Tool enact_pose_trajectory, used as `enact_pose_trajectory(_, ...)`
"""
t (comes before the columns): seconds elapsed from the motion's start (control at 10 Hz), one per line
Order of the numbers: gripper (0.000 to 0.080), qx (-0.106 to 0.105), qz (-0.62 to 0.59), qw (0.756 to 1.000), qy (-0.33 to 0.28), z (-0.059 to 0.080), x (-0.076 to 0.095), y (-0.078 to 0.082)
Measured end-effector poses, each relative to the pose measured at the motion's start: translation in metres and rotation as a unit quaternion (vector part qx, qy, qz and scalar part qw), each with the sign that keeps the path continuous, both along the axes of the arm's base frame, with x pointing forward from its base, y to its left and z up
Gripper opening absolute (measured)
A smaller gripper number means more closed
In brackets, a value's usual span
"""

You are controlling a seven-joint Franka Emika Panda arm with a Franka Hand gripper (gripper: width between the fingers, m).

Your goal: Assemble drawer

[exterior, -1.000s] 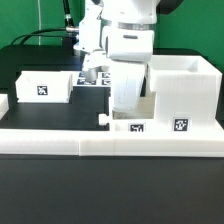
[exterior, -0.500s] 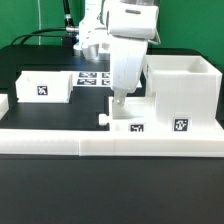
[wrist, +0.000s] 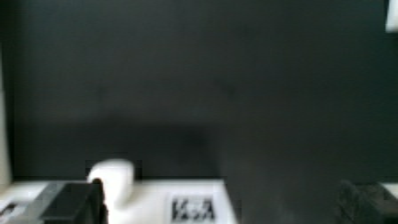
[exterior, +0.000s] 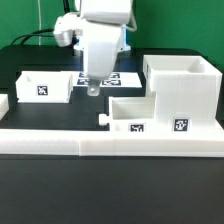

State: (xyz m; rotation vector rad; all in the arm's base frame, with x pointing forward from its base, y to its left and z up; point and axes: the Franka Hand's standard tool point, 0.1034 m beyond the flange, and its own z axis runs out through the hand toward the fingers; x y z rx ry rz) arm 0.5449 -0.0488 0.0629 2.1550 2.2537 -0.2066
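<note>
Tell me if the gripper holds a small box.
No, the gripper hangs empty while one small box sits at the exterior view's left and the other small box beside the casing.

A black bench (exterior: pixel 110 190) carries a long low white rail (exterior: pixel 60 144) that runs across its near side. Farther back the marker board (exterior: pixel 124 80) lies flat on the bench, partly hidden. In the wrist view its tags look blurred.

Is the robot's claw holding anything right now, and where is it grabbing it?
Nothing. The claw hangs open and empty above the table.
</note>
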Motion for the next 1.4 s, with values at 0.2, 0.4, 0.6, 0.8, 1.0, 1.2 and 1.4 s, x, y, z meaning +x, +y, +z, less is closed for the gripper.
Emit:
enact_pose_trajectory(0.2,0.0649,0.001,-0.004,1.0,0.0,0.0,0.0,-0.002)
enact_pose_trajectory(0.4,0.0649,0.032,0.018,0.999,0.013,-0.013,0.001,-0.021)
enact_pose_trajectory(0.6,0.0649,0.071,0.014,0.997,0.023,-0.017,0.015,-0.035)
enact_pose_trajectory(0.8,0.0649,0.102,0.008,0.994,0.03,-0.02,0.027,-0.032)
enact_pose_trajectory(1.0,0.0649,0.13,-0.015,0.99,0.047,-0.026,0.03,-0.018)
enact_pose_trajectory(1.2,0.0649,0.13,-0.028,0.99,0.055,-0.03,0.026,-0.015)
enact_pose_trajectory(1.4,0.0649,0.13,-0.028,0.99,0.055,-0.031,0.025,-0.015)
